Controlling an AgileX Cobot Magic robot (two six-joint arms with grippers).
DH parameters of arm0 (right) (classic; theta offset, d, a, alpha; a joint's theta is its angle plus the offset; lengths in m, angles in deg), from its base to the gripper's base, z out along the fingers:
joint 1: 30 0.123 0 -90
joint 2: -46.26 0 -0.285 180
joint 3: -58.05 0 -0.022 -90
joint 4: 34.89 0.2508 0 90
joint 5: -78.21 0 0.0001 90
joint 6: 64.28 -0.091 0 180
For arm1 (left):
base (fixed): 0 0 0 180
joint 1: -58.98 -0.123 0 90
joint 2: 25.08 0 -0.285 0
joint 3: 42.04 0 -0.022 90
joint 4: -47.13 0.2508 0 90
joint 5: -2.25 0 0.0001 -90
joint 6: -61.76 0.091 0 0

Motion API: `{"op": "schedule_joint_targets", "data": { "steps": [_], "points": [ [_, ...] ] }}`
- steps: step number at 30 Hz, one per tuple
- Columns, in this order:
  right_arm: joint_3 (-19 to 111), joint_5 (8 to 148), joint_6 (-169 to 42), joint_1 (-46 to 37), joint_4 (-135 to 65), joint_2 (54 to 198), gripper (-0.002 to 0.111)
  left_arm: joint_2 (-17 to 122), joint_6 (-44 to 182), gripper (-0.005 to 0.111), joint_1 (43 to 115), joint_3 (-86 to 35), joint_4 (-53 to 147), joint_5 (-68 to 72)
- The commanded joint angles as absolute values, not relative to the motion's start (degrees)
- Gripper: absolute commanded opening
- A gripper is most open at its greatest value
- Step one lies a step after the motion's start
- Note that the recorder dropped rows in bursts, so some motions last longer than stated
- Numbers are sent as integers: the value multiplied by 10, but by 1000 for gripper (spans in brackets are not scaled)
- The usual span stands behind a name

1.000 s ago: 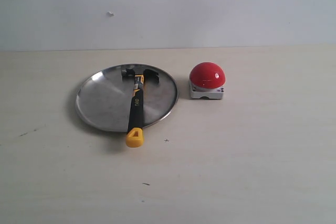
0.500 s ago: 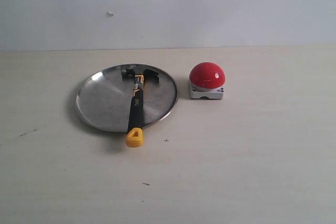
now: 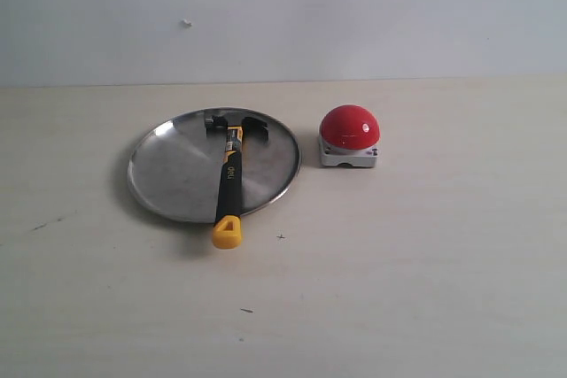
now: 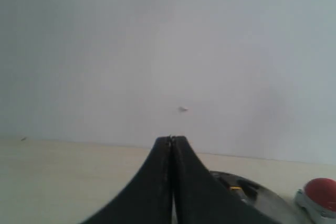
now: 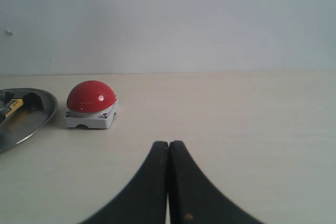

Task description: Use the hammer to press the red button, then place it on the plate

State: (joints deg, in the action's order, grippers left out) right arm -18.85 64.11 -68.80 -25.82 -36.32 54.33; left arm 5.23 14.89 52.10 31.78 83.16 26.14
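Hammer [image 3: 229,183] on the plate [image 3: 173,170].
We see left pincer [image 4: 171,139] and right pincer [image 5: 168,144] pressed together, empty, well apart from it.

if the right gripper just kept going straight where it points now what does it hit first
Probably nothing near: the shut right gripper aims over bare table toward the wall; the red button sits off to one side.
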Motion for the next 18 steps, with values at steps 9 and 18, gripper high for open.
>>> {"op": "schedule_joint_targets", "data": {
  "steps": [9,18],
  "points": [
    [-192,646,-689,-261,-363,540,0,-77,348,0,519,326,689,-104],
    [-192,646,-689,-261,-363,540,0,-151,345,0,519,352,681,-146]
  ]
}}
